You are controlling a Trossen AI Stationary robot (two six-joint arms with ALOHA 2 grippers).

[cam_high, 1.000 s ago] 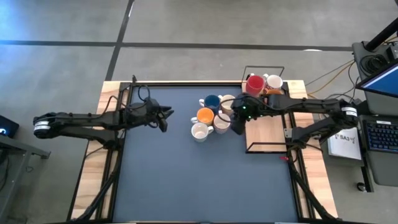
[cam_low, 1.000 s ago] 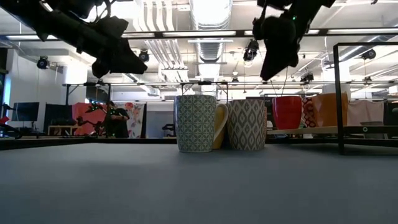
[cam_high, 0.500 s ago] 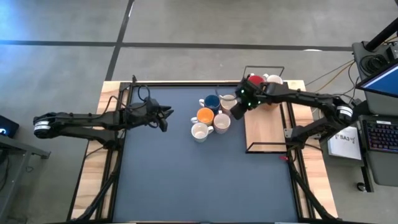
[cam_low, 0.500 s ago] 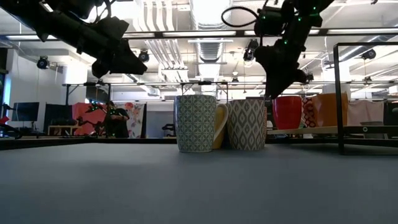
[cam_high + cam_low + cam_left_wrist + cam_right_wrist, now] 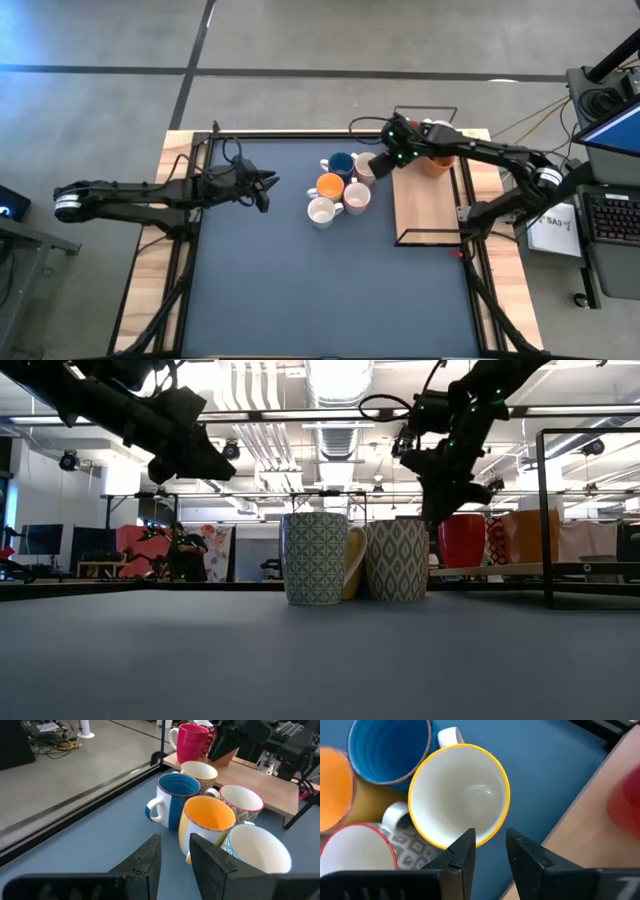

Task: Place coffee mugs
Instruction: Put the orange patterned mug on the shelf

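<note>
Several coffee mugs stand bunched mid-table: a blue one [image 5: 341, 163], an orange one [image 5: 330, 186], a white one [image 5: 320, 211], a patterned red-rimmed one [image 5: 356, 197] and a yellow-rimmed one [image 5: 460, 795]. My right gripper [image 5: 490, 850] hangs open just above the yellow-rimmed mug's rim, one finger on either side of the wall; I see no touch. A red mug [image 5: 462, 540], an orange mug [image 5: 435, 164] and a white mug [image 5: 441, 130] stand on a wooden board [image 5: 425, 205]. My left gripper [image 5: 175, 855] waits open and empty above the table, left of the bunch.
A black wire frame [image 5: 428, 243] rises around the wooden board at the table's right. The blue mat [image 5: 270, 280] lies bare toward the near edge and the left. A laptop and papers sit beyond the table's right edge.
My right gripper has swung toward the table's far edge, from over the near right of the bunch to over the yellow-rimmed mug. It has also sunk a little and rolled. The mugs have kept their places.
</note>
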